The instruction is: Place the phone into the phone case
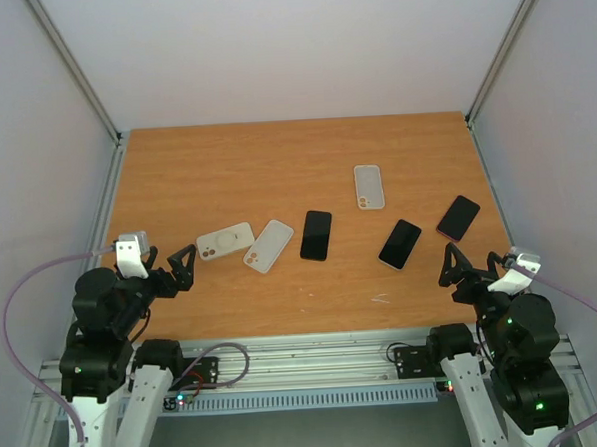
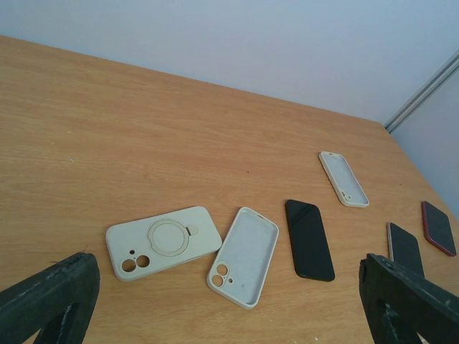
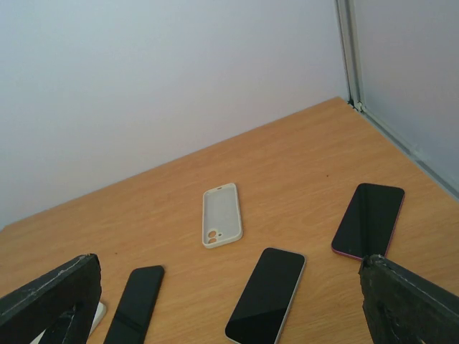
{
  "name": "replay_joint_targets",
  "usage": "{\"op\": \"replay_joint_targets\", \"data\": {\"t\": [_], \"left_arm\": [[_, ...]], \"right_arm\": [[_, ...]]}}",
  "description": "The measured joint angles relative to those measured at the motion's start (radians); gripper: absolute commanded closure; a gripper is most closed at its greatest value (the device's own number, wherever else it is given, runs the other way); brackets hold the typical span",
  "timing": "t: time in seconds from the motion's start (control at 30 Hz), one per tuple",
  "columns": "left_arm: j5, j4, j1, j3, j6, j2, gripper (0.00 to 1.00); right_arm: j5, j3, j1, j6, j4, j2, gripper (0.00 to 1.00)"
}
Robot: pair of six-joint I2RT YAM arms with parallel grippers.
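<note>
- Both arms are held high at the near edge of the table [image 1: 274, 145]. The left gripper [image 1: 184, 268] has its jaws spread wide with nothing between them, and the right gripper [image 1: 468, 265] is just the same: apart and empty
- The black phone [image 1: 316, 235] lies flat in the middle of the wood, just beside the open case [image 1: 269, 245], which lies hollow side up
- On the far side of that case is the ring case [image 1: 225, 240], lying back up; from here I can't quite tell whether the two cases touch
- Further right are the far case [image 1: 369, 187], hollow up, then the silver-edged phone [image 1: 400, 243] and the red-edged phone [image 1: 458, 217], well apart from each other
- To my eye nothing has started yet: no phone is lifted and no case is held
- The phones are thin and lie flush on the wood, so fingers coming down could skid off an edge or shove a phone into its neighbour
- The cases look light and soft, and pressing a phone in with nothing bracing the case would likely just slide it along
- A wrong pairing, or the camera cut-out at the wrong end, would leave the phone perched on the rim, not seated
</note>
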Motion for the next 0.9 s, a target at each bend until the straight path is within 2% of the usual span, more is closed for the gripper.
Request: {"op": "replay_joint_targets", "data": {"t": [0.67,0.9], "left_arm": [[-0.031,-0.006,0.0,0.01,-0.02,-0.026,0.01],[-0.035,-0.014,0.001,0.035,-0.113,0.065,0.01]], "right_arm": [[0.013,-0.007,0.001,0.001,0.0,0.0,0.02],[0.013,-0.007,0.001,0.001,0.0,0.0,0.01]]}}
